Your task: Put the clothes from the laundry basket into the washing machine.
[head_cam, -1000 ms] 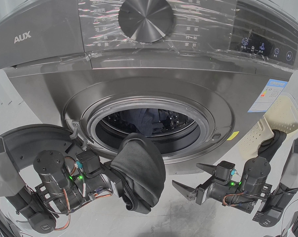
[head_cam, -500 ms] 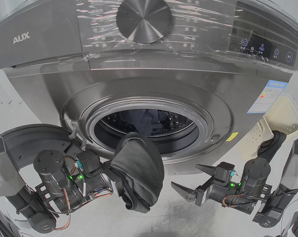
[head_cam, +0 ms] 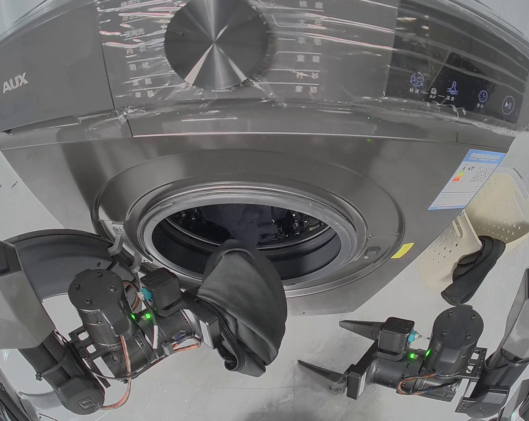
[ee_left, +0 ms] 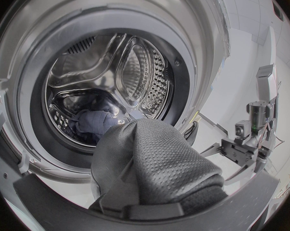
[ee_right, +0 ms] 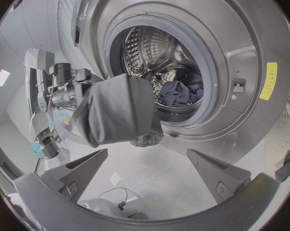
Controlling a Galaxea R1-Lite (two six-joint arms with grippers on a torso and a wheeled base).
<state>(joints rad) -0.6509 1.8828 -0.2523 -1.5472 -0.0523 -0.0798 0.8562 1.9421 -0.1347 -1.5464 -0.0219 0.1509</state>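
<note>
The washing machine (head_cam: 264,165) stands with its round door (head_cam: 36,264) swung open to the left. A navy garment (head_cam: 241,220) lies inside the drum (ee_left: 132,68). My left gripper (head_cam: 220,323) is shut on a dark grey garment (head_cam: 247,299), which drapes over it and hides its fingers. It hangs just in front of the lower rim of the opening. The right gripper (head_cam: 320,344) is open and holds nothing, low and to the right of the opening. The same dark grey garment (ee_right: 119,109) hangs beyond the open right gripper (ee_right: 146,158).
A cream laundry basket (head_cam: 501,206) stands to the right of the machine, with a black garment (head_cam: 469,270) hanging over its edge. Pale floor (head_cam: 311,328) runs below the machine front. A cable (ee_right: 119,199) lies on the floor under the right gripper.
The head view has shifted, so the machine sits further left in the picture. My right gripper has moved a little. The left gripper and its garment stay before the opening.
</note>
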